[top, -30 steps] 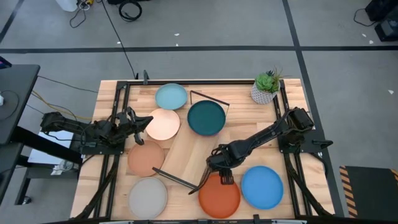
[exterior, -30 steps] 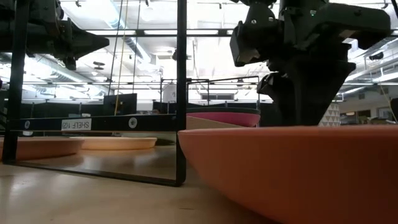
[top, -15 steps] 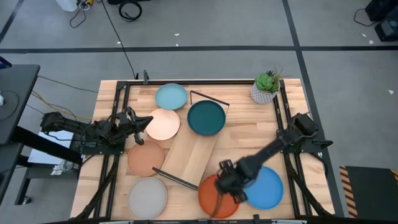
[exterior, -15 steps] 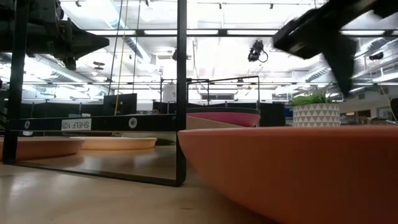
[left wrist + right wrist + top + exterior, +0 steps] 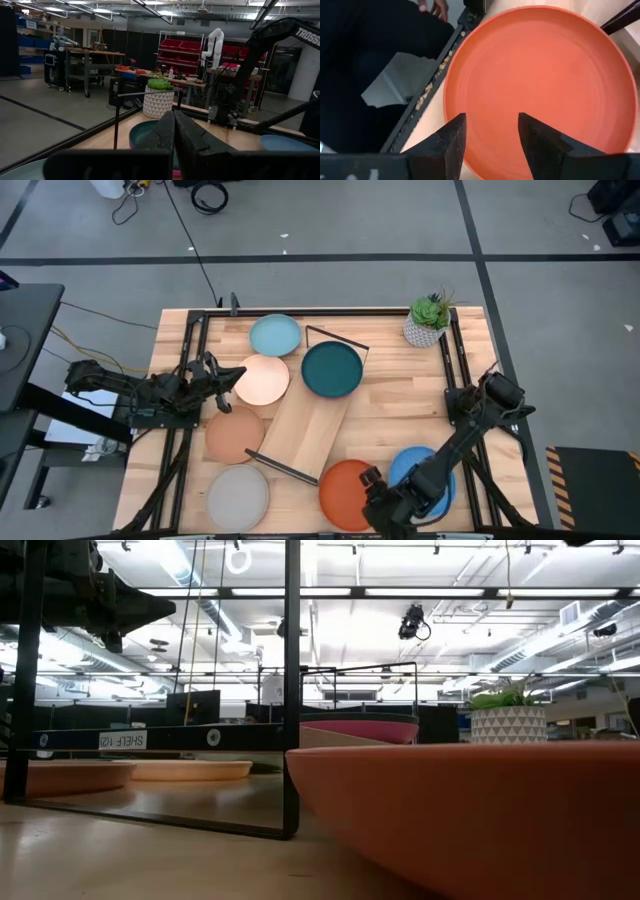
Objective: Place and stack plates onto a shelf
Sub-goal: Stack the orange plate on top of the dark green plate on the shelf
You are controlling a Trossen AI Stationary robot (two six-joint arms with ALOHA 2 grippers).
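Note:
My right gripper [image 5: 492, 134] [image 5: 378, 498] is open and hangs above the near part of the orange plate [image 5: 545, 85] [image 5: 348, 490], which lies flat by the table's near edge. It touches nothing. The shelf board [image 5: 312, 423] lies slantwise on the table, with a black wire frame [image 5: 336, 339] at its far end and another at its near end. On the far end sits the teal plate [image 5: 332, 369]. In the low view a magenta plate [image 5: 365, 729] shows there. My left gripper [image 5: 174, 131] [image 5: 237, 372] is shut and waits at the left by the cream plate [image 5: 264, 381].
Light blue plate [image 5: 274, 335], tan plate [image 5: 234, 436] and grey plate [image 5: 238, 497] lie on the left half. The bright blue plate [image 5: 425, 470] lies partly under my right arm. A white plant pot [image 5: 425, 325] stands at the far right corner. A person's hand [image 5: 436, 7] shows beyond the table edge.
My right gripper has moved from the shelf's near end toward the table's near edge, crossing over the orange plate, and has risen out of the low view. The plates and the shelf have stayed where they were.

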